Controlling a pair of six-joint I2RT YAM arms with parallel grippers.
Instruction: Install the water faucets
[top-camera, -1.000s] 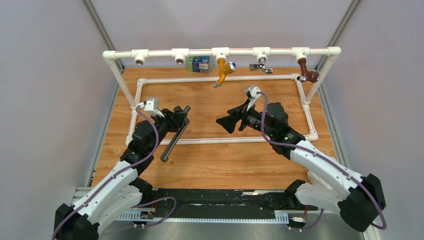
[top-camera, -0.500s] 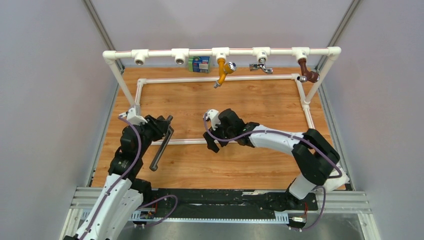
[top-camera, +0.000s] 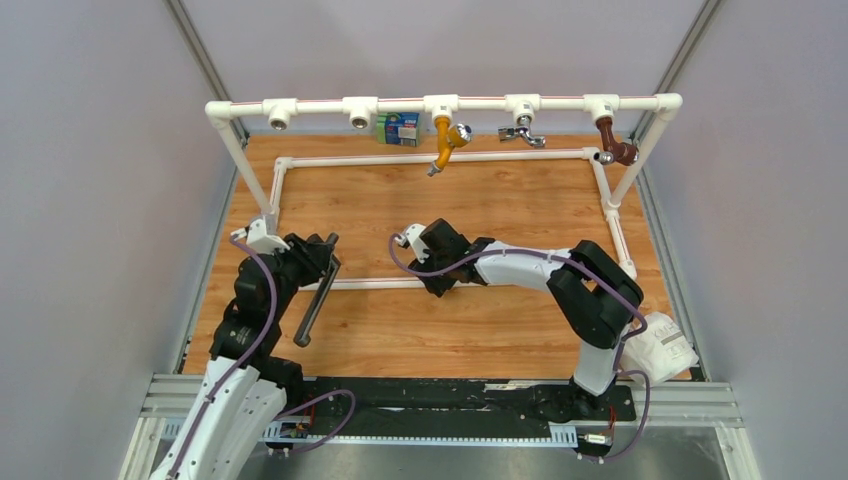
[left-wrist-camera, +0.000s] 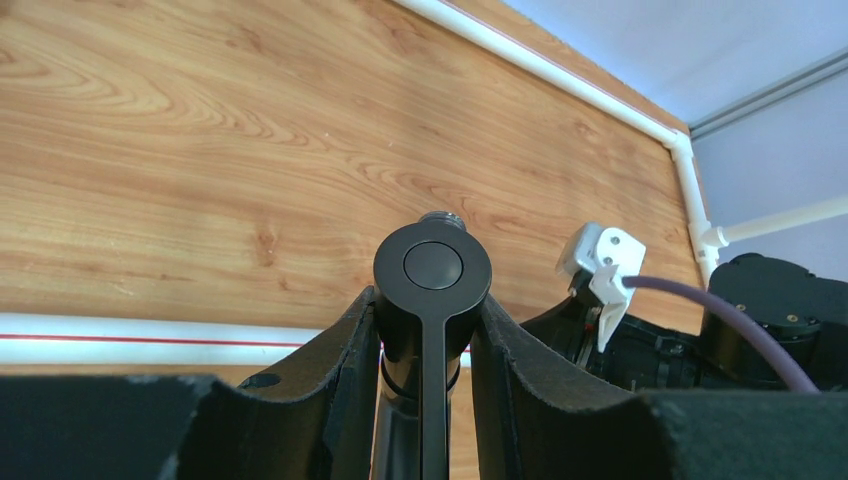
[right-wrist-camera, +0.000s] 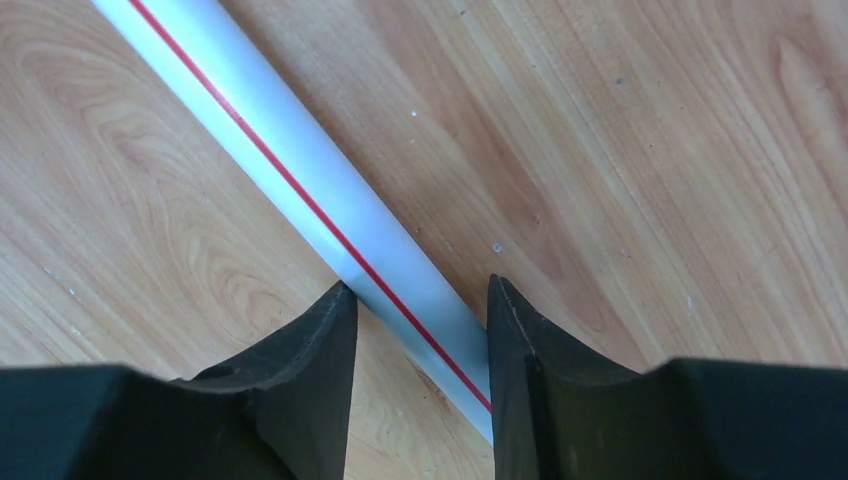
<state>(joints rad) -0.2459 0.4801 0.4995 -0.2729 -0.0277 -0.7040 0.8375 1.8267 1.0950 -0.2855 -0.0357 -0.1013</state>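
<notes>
The left pincer (top-camera: 322, 262) is clamping the long dark faucet (top-camera: 312, 312) near its far end. In the left wrist view its fingers (left-wrist-camera: 350, 340) are pressing both sides of the tube just below the round cap. The faucet is hanging over the left of the table (top-camera: 450, 200). Its long axis is running far to near, leaning slightly leftward at the near end and crossing the front pipe (top-camera: 380, 284) of the white frame lying there.

We are reading the coming move as a carry away from us and upward. The two empty sockets (top-camera: 280, 118) on the raised rail (top-camera: 320, 104) are sitting well beyond the faucet's far end, and the left arm is much the nearer to them. The rail's other three fittings are holding an orange tap (top-camera: 443, 140), a chrome tap (top-camera: 524, 131) and a brown tap (top-camera: 613, 142).

The right pincer (top-camera: 432, 285) is down at the front pipe near mid-table, well apart from the faucet. Its jaws are standing apart astride the pipe, and we cannot tell whether they are pinching it. We are judging that the faucet needs turning until its axis points into a socket.
</notes>
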